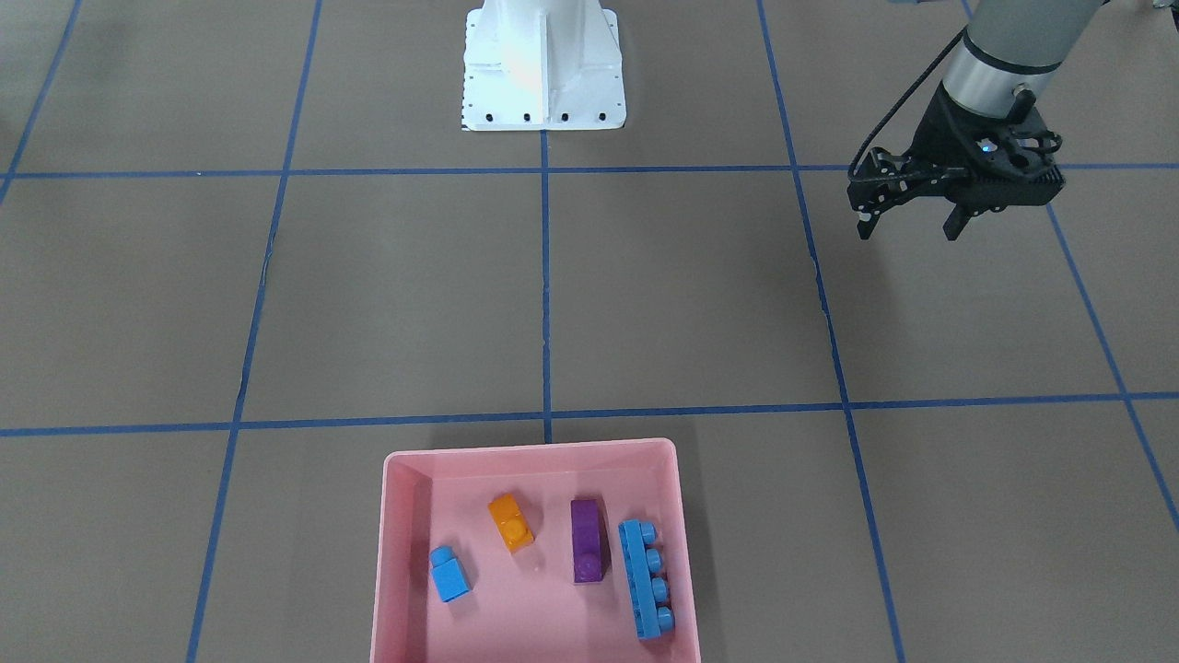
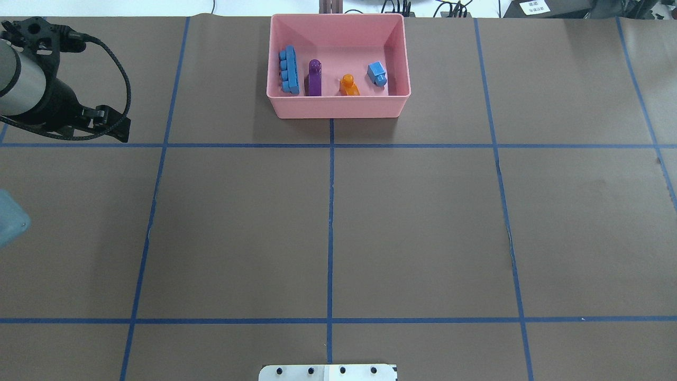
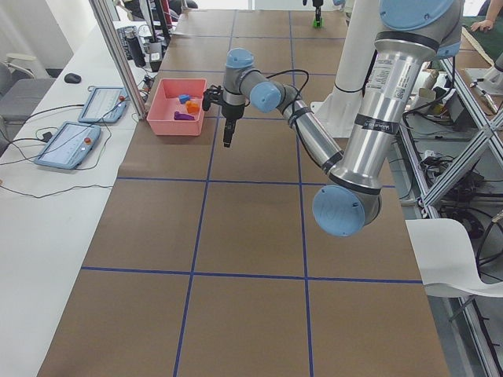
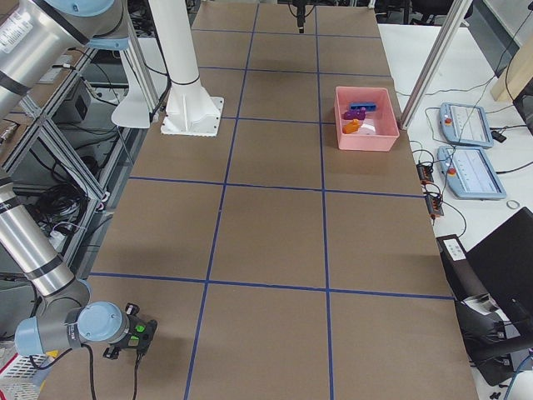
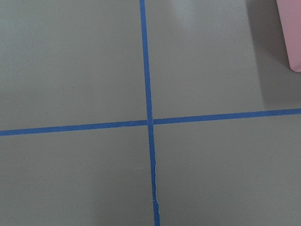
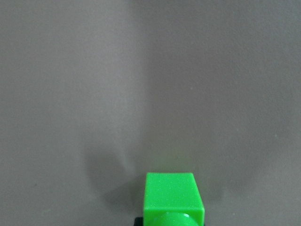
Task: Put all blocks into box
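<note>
The pink box holds the orange block, the purple block, the small blue block and the long blue block. My left gripper hangs open and empty above bare table, well off to the box's side. A corner of the box shows in the left wrist view. The green block fills the lower edge of the right wrist view, on the table, with its shadow on the surface. My right gripper is closing on it at the table's far right end.
The white robot base stands at the table's middle edge. Blue tape lines divide the brown surface. Two tablets lie on a side bench beside the box, behind an aluminium post.
</note>
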`<action>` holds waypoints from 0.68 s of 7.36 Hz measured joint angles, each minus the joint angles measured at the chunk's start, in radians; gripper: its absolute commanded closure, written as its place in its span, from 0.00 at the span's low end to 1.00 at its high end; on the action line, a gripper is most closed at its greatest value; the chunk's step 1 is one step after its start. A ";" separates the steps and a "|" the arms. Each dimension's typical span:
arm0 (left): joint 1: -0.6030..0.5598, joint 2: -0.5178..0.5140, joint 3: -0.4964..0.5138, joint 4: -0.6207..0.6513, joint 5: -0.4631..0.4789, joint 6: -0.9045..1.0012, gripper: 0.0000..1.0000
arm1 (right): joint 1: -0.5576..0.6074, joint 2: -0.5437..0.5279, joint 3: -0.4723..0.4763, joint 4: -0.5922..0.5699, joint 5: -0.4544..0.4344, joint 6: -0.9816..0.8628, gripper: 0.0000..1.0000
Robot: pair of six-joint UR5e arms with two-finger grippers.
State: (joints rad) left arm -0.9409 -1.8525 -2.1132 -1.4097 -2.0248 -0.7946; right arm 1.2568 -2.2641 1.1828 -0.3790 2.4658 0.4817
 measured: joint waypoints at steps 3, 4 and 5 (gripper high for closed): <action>0.001 0.002 0.002 0.000 -0.001 0.001 0.00 | -0.019 0.078 0.154 -0.051 0.059 0.145 1.00; 0.001 0.005 0.001 0.000 -0.003 0.001 0.00 | -0.023 0.191 0.214 -0.130 0.074 0.230 1.00; 0.001 0.008 0.000 0.000 -0.006 0.001 0.00 | -0.014 0.341 0.269 -0.276 0.089 0.283 1.00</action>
State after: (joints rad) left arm -0.9403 -1.8444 -2.1136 -1.4097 -2.0306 -0.7940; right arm 1.2432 -1.9234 1.4519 -0.6549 2.5547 0.7651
